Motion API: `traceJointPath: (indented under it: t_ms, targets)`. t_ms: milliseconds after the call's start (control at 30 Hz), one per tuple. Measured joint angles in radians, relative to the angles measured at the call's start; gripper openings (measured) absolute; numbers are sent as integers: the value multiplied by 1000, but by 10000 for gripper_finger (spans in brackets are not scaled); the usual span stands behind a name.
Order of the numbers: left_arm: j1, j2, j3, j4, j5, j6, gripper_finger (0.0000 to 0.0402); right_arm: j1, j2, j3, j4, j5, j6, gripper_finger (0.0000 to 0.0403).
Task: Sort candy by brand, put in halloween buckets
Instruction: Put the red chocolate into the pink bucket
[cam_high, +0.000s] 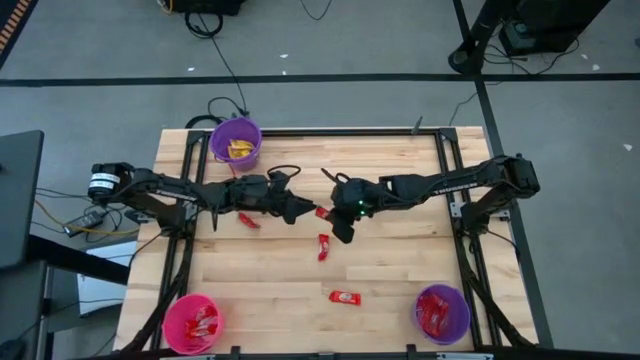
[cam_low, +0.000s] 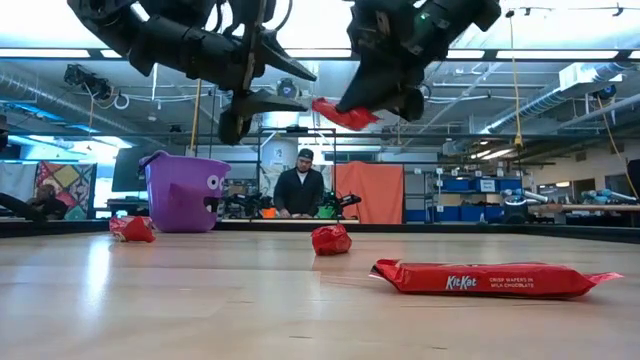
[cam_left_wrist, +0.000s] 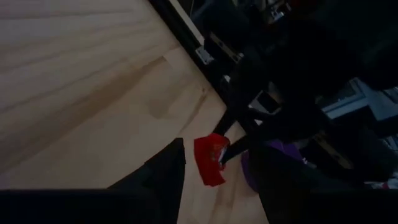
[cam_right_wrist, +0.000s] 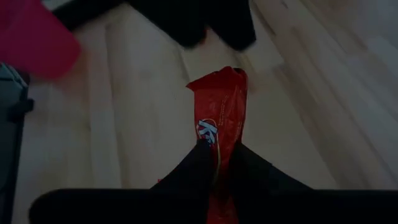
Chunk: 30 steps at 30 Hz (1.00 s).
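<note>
Gripping a flat red foil-wrapped KitKat bar (cam_right_wrist: 219, 118) by one end between the right gripper's (cam_high: 340, 228) dark fingers (cam_right_wrist: 193, 171), well clear of the wooden table (cam_high: 400, 270), with most of the wrapper sticking out past the fingertips toward the other arm. Hovering just opposite, with jaws apart and nothing between them, the left gripper (cam_high: 297, 208), its tips pointing at the dangling bar. Lying on the boards below and beside the right gripper: one more red bar (cam_high: 323, 246) close under it, another (cam_high: 345, 296) farther out, and one (cam_high: 248, 220) under the left arm. Sitting well away from the right gripper, the round purple plastic bucket (cam_high: 442, 313) already holding red wrappers; also the hot pink bucket (cam_high: 191, 324) with red wrappers, and the other purple bucket (cam_high: 235, 141) with yellow packets (cam_high: 239, 150) inside. Doing this well: keeping the pinch firm on that narrow end, holding the bar out for the left gripper to take, waiting until its jaws have closed on the bar before letting go.
</note>
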Motion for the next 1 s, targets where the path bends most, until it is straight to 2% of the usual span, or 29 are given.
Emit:
traceJointPath:
  t_ms: [167, 367, 467, 700, 800, 900, 1000]
  targets:
    - [-1, 0, 0, 28, 33, 39, 189, -6, 0, 7, 56, 0, -2, 59]
    - [0, 21, 0, 27, 19, 54, 183, -8, 0, 8, 93, -5, -19, 59]
    - [0, 21, 0, 25, -7, 60, 155, -8, 0, 8, 93, -8, -21, 59]
    - [0, 21, 0, 48, -20, 79, 20, -9, 0, 8, 86, -8, -26, 59]
    - [0, 21, 0, 51, -18, 78, 13, -9, 0, 8, 85, -1, -23, 59]
    - [2, 19, 0, 48, 8, 77, 8, -9, 0, 8, 75, 61, 47, 65]
    - [2, -26, 1, -44, 38, 75, 2, -17, 0, 11, 44, 79, 74, 81]
